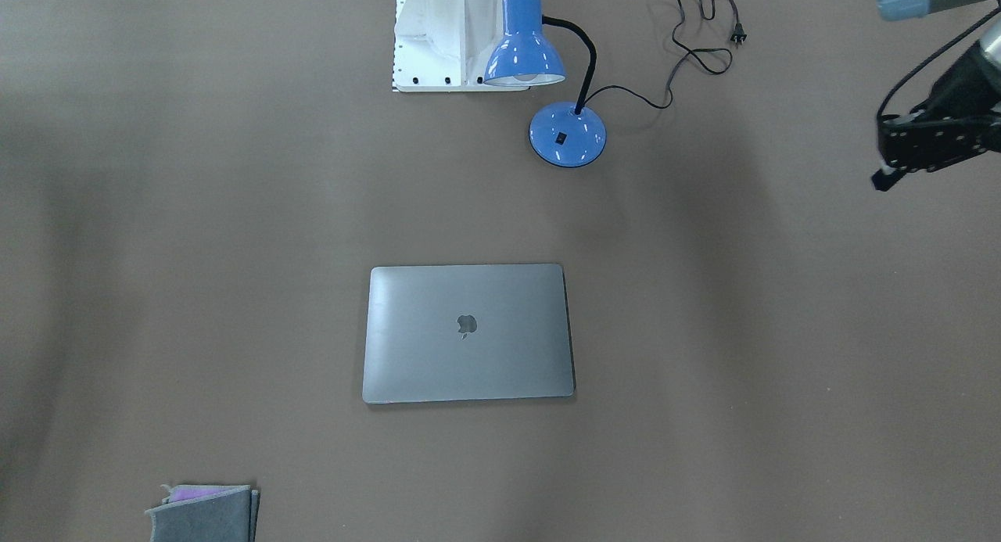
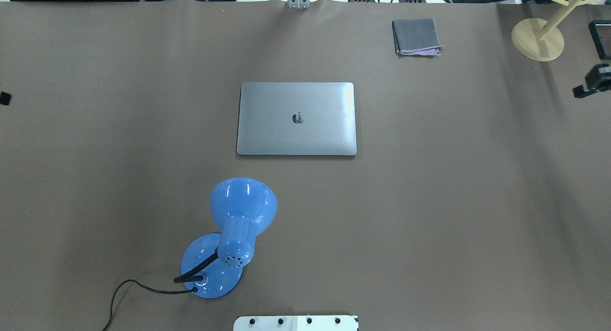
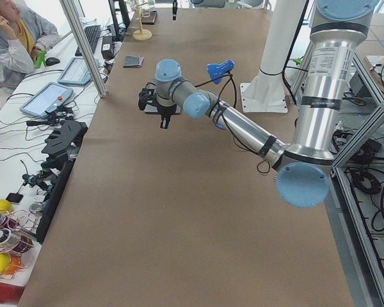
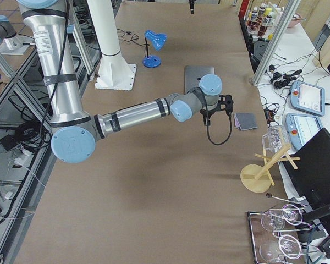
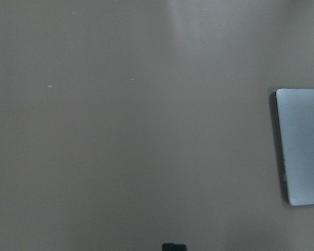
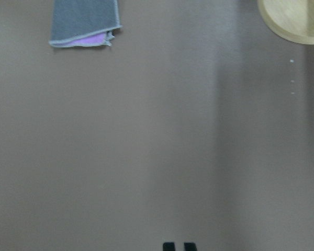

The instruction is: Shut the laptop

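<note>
The laptop [image 1: 468,332] lies shut and flat in the middle of the table, its grey lid with the dark apple logo facing up. It also shows in the overhead view [image 2: 296,118] and at the right edge of the left wrist view [image 5: 303,146]. My left gripper [image 1: 884,178] hangs above the table far out to the laptop's side, its fingertips [image 5: 174,247] together and empty. My right gripper [image 2: 581,90] hovers at the opposite side near the table's edge, its fingertips [image 6: 169,246] close together with nothing between them.
A blue desk lamp [image 2: 238,226] with a black cord [image 1: 696,53] stands between the robot base [image 1: 446,41] and the laptop. A folded grey cloth [image 2: 416,36] lies at the far side. A round wooden stand [image 2: 538,38] sits at the far right corner.
</note>
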{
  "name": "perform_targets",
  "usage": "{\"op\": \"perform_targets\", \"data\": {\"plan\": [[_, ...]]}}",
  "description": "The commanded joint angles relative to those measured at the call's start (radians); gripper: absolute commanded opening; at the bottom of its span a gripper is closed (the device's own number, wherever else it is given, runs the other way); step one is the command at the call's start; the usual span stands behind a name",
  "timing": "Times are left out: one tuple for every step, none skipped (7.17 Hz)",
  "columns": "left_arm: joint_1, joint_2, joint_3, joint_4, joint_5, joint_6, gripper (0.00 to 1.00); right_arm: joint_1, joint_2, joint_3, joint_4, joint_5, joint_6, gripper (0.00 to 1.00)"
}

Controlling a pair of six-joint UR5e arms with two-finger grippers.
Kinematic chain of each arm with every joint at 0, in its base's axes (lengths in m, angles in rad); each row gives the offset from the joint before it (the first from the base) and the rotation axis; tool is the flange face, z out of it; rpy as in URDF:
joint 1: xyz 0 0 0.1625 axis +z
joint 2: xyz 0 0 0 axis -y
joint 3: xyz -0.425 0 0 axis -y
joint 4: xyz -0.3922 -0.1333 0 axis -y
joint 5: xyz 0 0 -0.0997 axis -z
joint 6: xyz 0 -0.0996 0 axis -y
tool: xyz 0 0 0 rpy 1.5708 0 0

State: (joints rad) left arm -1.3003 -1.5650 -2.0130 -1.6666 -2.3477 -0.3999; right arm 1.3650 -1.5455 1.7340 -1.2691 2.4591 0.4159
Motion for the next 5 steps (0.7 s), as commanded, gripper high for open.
{"op": "perform_targets", "data": {"plan": [[-0.155,0.176,0.037,-0.001,0.002,0.353,0.54,0.060,-0.082,0.010,-0.150,-0.113,-0.330,0.53],[-0.189,0.190,0.065,-0.004,0.004,0.407,0.93,0.087,-0.071,0.012,-0.235,-0.170,-0.403,1.00],[-0.221,0.209,0.086,-0.004,0.005,0.415,0.97,0.086,-0.059,0.021,-0.271,-0.163,-0.405,1.00],[-0.223,0.224,0.101,0.002,0.007,0.415,0.97,0.086,-0.061,0.030,-0.274,-0.160,-0.405,1.00],[-0.223,0.224,0.115,0.002,0.008,0.415,0.97,0.086,-0.065,0.045,-0.276,-0.155,-0.404,1.00]]}}
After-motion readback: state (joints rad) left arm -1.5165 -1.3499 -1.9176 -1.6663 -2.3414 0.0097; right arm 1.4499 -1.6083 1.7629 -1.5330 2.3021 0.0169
